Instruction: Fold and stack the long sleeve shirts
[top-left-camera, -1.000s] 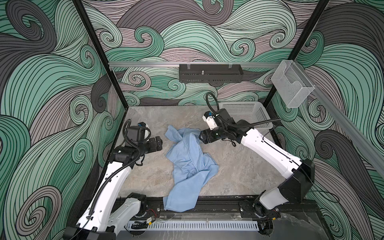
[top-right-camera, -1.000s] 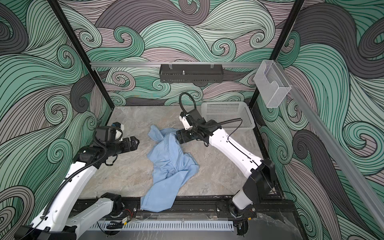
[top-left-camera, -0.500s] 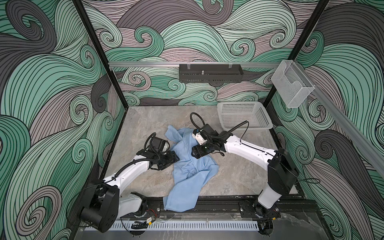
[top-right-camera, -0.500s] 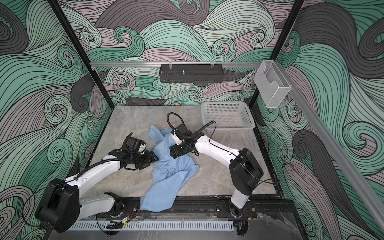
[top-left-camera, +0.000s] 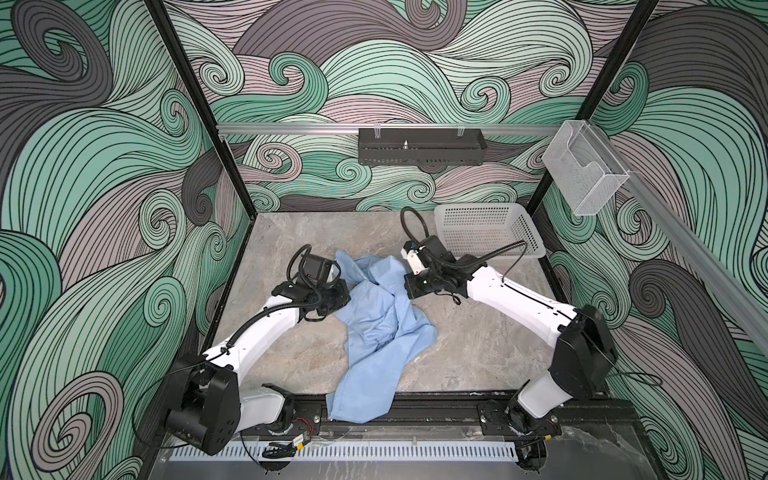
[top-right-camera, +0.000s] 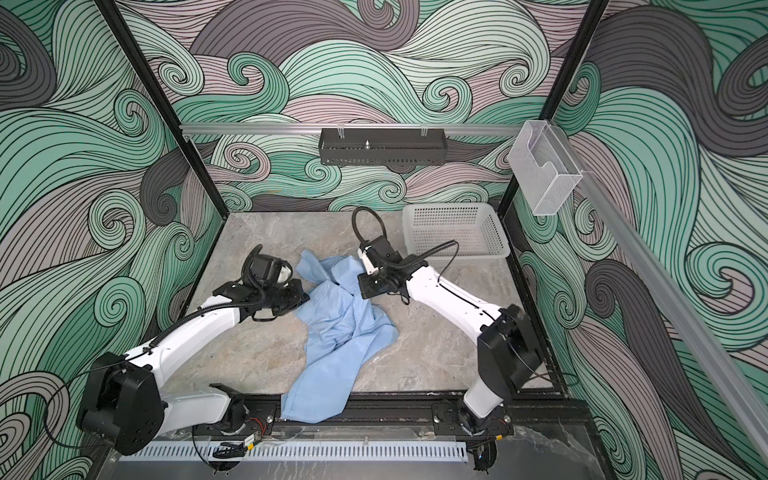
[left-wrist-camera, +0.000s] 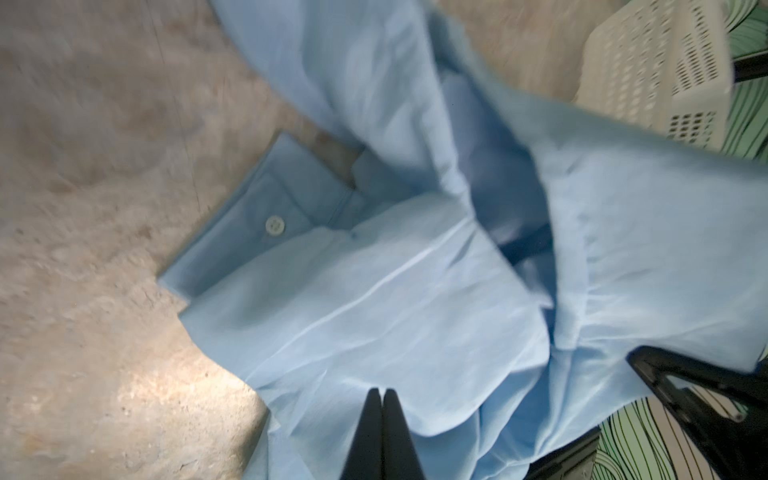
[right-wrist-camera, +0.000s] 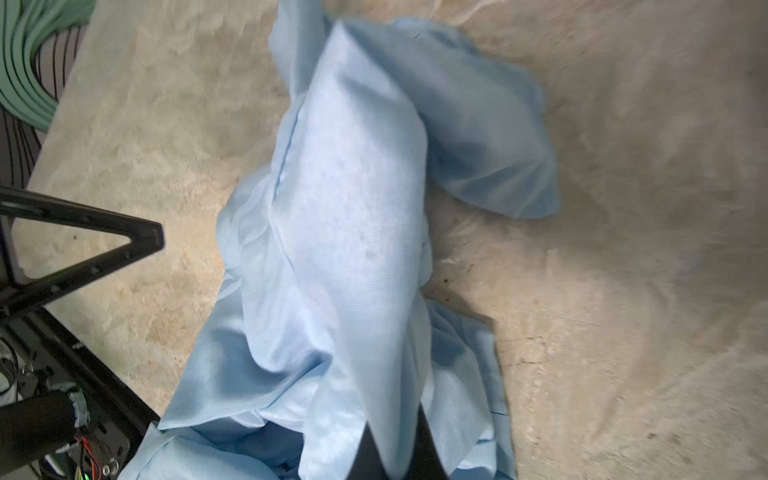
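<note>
The left gripper (top-left-camera: 338, 297), which a second ago stood back from the cloth with its jaws wide, has come in to the left edge of the light blue shirt (top-left-camera: 382, 328). In the left wrist view its fingertips (left-wrist-camera: 376, 401) are pressed flat together over the fabric, near a buttoned cuff (left-wrist-camera: 249, 216), though whether any cloth is caught between them cannot be told. The shirt lies crumpled mid-table on the marble tabletop (top-left-camera: 291, 353), unfolded, and its lower end hangs over the front edge onto the black rail (top-left-camera: 436, 409), much as it did before. On its upper right side the right gripper (top-left-camera: 411, 286) has likewise dropped in and closed. In the right wrist view it (right-wrist-camera: 395, 444) pinches a ridge of fabric that tents up towards it. The white perforated basket (top-left-camera: 536, 249) stands well apart behind. Both arms now seem set to lift and spread the shirt, so folding has barely begun.
</note>
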